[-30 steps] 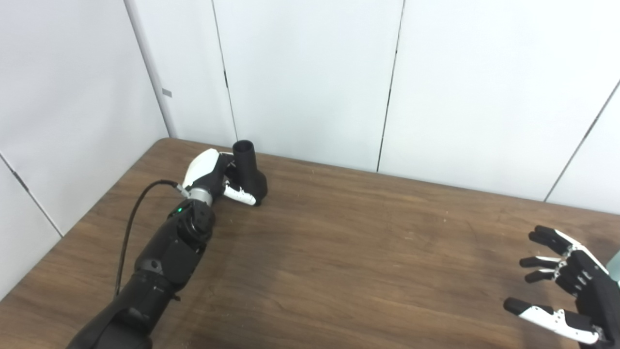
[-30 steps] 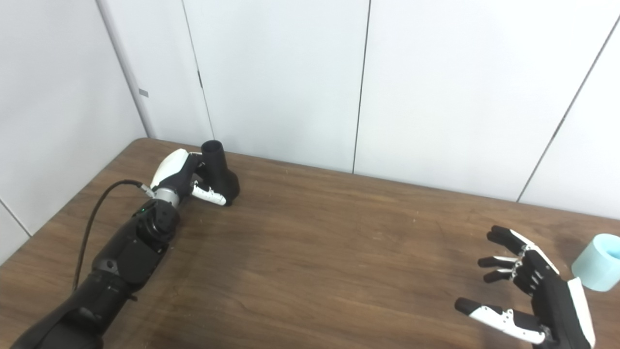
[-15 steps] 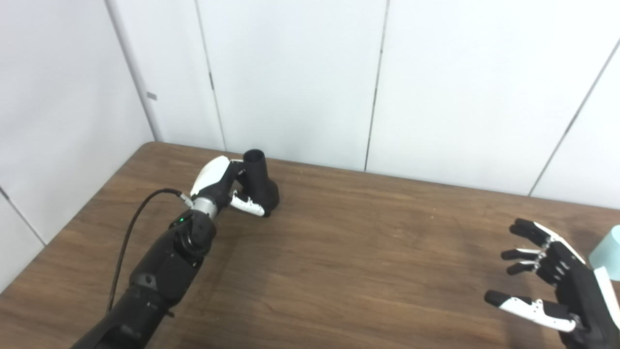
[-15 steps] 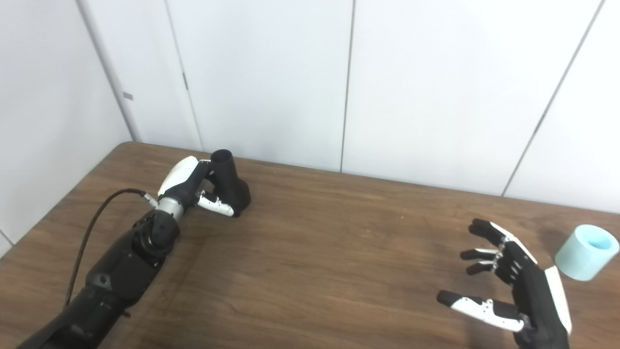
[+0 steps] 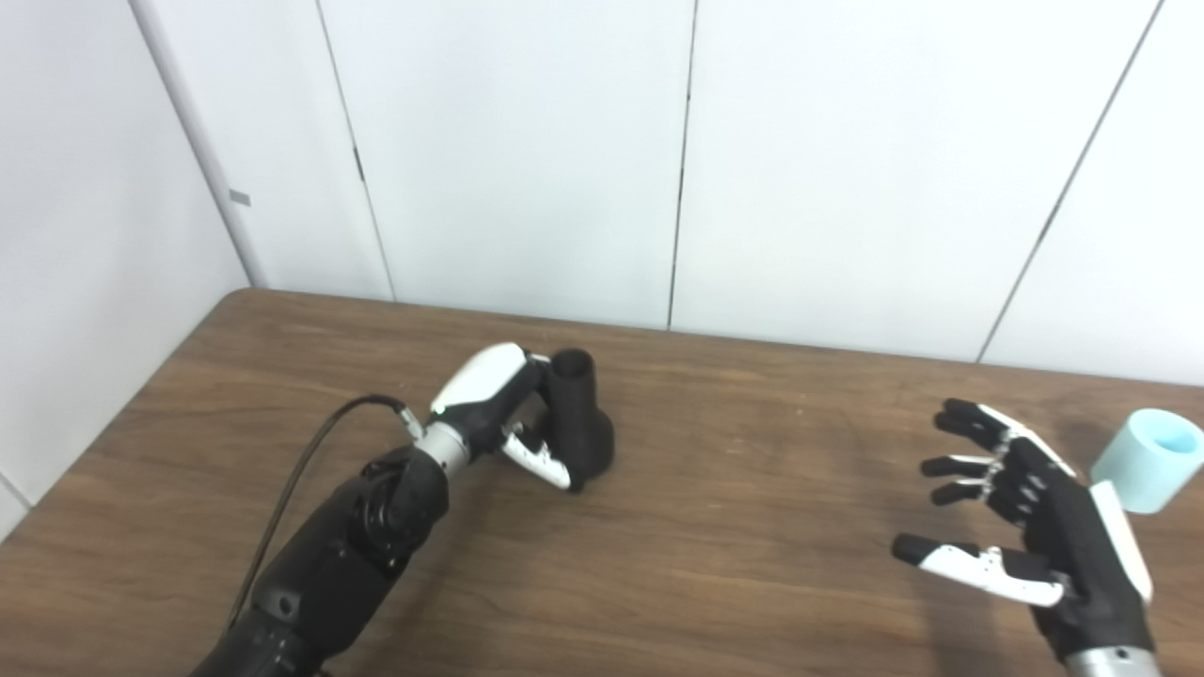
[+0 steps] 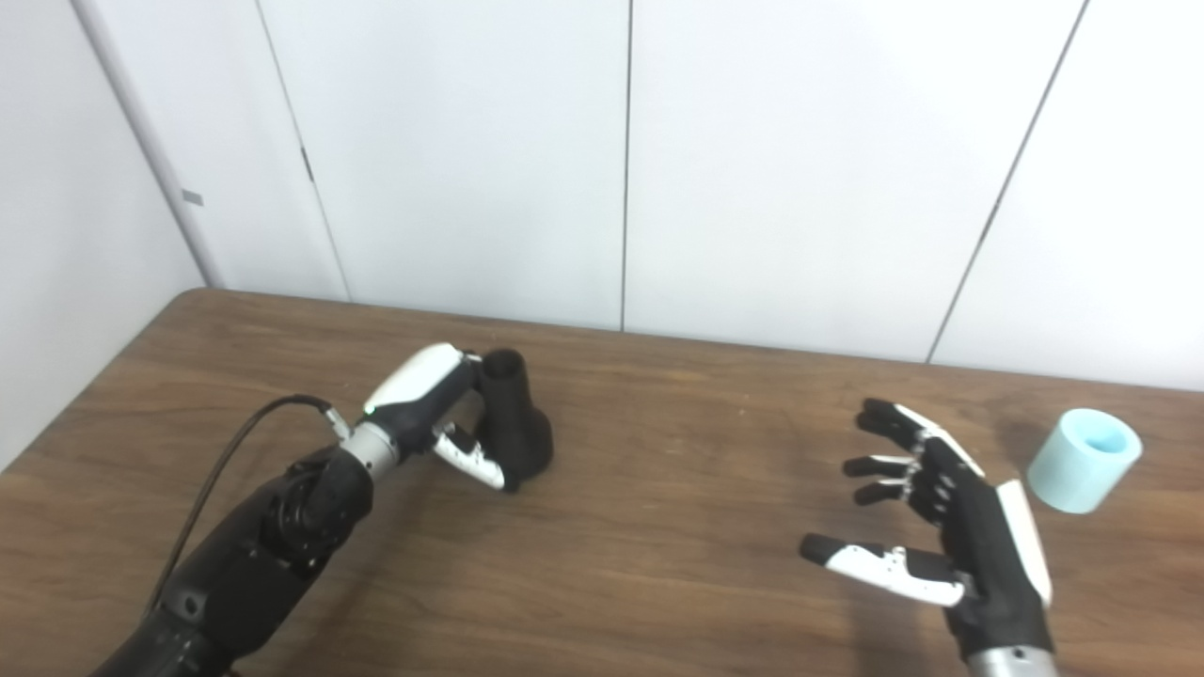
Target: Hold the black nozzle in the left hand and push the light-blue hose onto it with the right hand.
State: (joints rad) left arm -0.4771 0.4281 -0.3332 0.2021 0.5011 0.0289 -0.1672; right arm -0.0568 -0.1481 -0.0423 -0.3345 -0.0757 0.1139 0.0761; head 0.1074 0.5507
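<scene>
A brown wood-grain surface (image 5: 734, 527) fills the lower part of both views, backed by plain white wall panels (image 5: 527, 160) with thin dark seams; no brand, label or readable writing shows on anything. The left arm (image 5: 339, 555), black with a dark cable (image 5: 301, 470) looping off its wrist, reaches in to the left hand (image 5: 503, 414), whose fingers and thumb are wrapped around the black nozzle (image 5: 578, 414). The nozzle stands upright (open mouth up, wider base on the surface) left of centre. The right hand (image 6: 941, 527) hovers at the right with its fingers spread apart, holding nothing. The light-blue hose (image 6: 1082, 459), a short tube standing upright on the surface, sits just beyond that hand, near the right edge and not touching it.
</scene>
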